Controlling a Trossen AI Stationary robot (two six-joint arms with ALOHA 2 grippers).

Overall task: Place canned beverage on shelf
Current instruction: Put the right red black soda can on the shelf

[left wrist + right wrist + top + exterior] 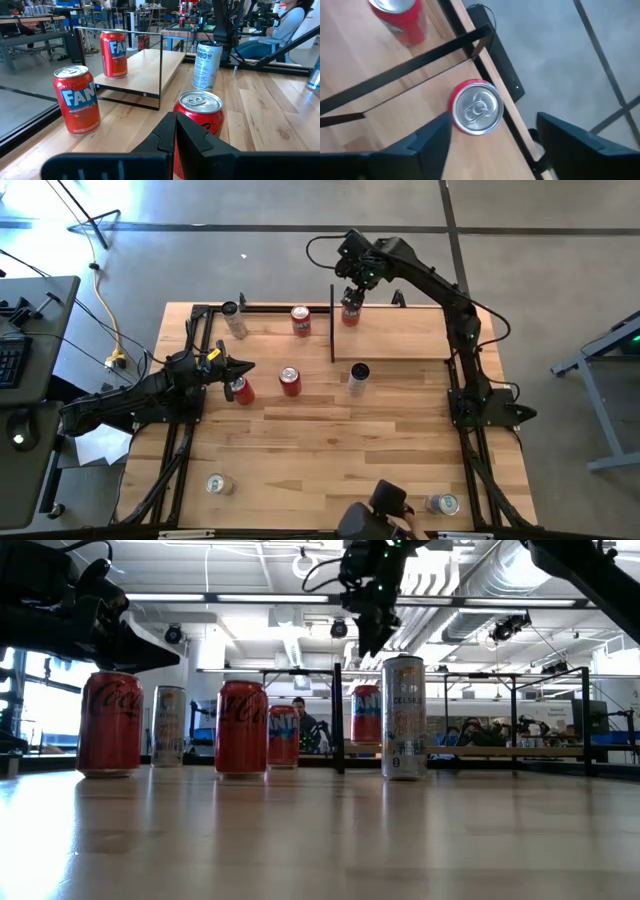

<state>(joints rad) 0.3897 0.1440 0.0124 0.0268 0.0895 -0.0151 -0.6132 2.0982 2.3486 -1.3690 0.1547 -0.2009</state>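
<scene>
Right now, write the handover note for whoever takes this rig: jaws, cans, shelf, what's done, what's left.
Right gripper: jaws open, above a red Fanta can that stands upright on the shelf, near its back corner. Nothing held.
Left gripper: jaws shut, empty, over the table's left side beside a red Coca-Cola can.
Done: the Fanta can is on the shelf.
Left: lift the right arm clear. Other cans on the tabletop are off the shelf: a second Fanta can, another red can, a Celsius can, a silver can and two cans near the front edge.
</scene>
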